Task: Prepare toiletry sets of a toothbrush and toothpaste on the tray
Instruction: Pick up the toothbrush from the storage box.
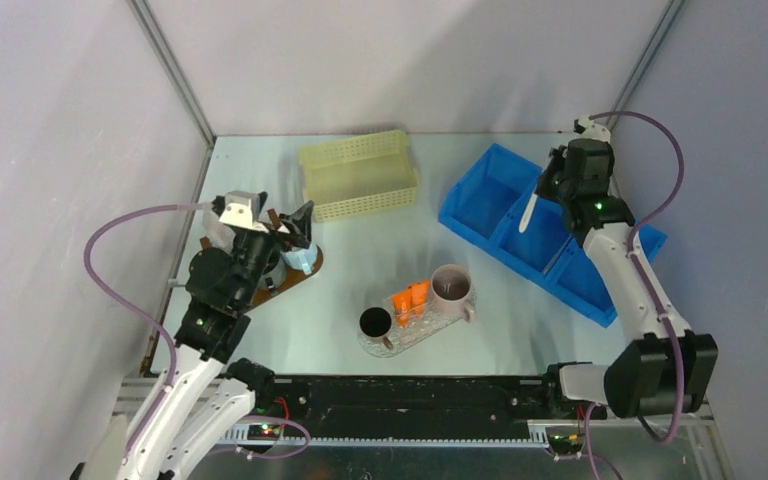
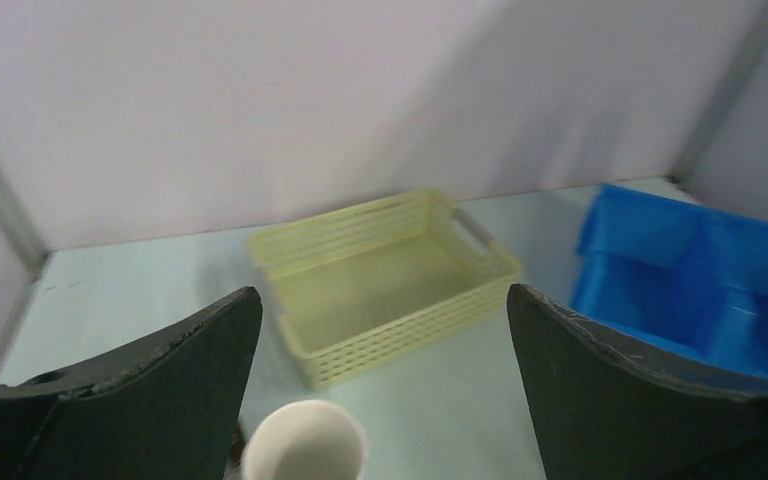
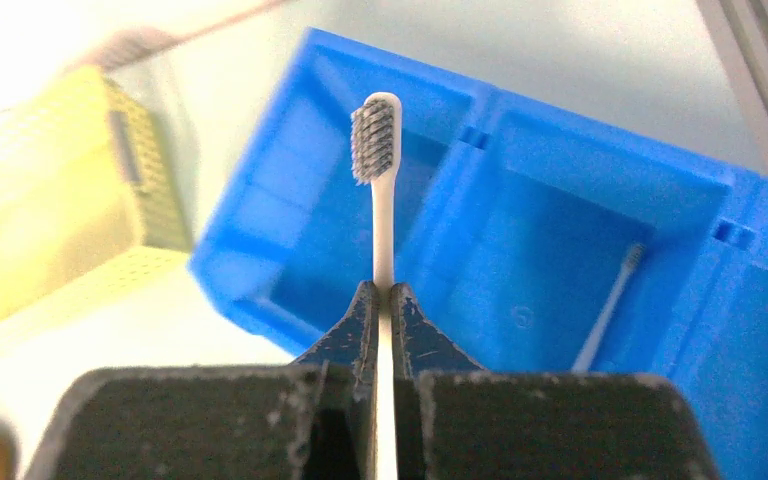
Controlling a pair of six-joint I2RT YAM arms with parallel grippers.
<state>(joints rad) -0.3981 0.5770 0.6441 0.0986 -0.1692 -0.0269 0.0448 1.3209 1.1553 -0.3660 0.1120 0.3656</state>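
Right wrist: your right hand (image 3: 382, 292) pinches a white toothbrush (image 3: 383, 225) over the blue bin (image 3: 520, 150). Your left hand (image 2: 382, 295) gapes, empty.

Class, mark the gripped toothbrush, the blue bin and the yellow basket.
toothbrush (image 3: 383, 225), right wrist view, on its white neck
blue bin (image 3: 600, 165), right wrist view, on an inner wall
yellow basket (image 2: 410, 335), left wrist view, on its near wall

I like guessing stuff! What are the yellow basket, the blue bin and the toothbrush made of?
The yellow basket is likely plastic, matte and slightly see-through, with moulded perforated walls. The blue bin looks like hard plastic, smooth with a faint shine and moulded dividers. The toothbrush has a pale, smooth, plastic-looking handle; its dark grey bristles may be nylon, but I can't be sure.
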